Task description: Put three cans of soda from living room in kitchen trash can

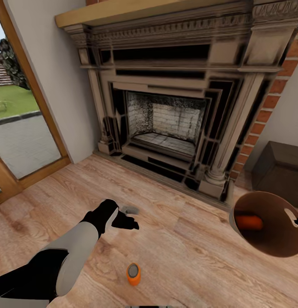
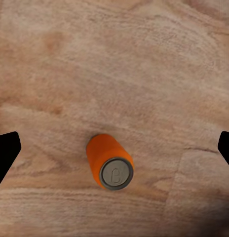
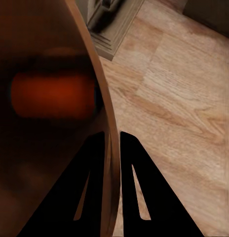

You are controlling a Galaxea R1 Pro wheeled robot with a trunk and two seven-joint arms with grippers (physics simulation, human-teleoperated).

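Note:
An orange soda can (image 1: 133, 273) stands on the wood floor of the living room, in front of the fireplace (image 1: 166, 119). My left gripper (image 1: 128, 216) hangs open above the floor. In the left wrist view that can (image 2: 108, 160) lies between the spread fingertips (image 2: 6, 153), untouched. My right gripper (image 3: 112, 138) is shut on the rim of the trash can (image 1: 269, 239), one finger inside and one outside. The bin is held tilted off the floor at the right. A second orange can (image 1: 248, 222) lies inside it, seen blurred (image 3: 53, 94) in the right wrist view. The dark blue can is out of view.
A glass door with a wood frame (image 1: 20, 141) fills the left wall. A dark brown box (image 1: 279, 171) sits on the floor right of the fireplace, by the brick strip (image 1: 264, 111). Open wood floor (image 1: 187, 256) lies between the arms.

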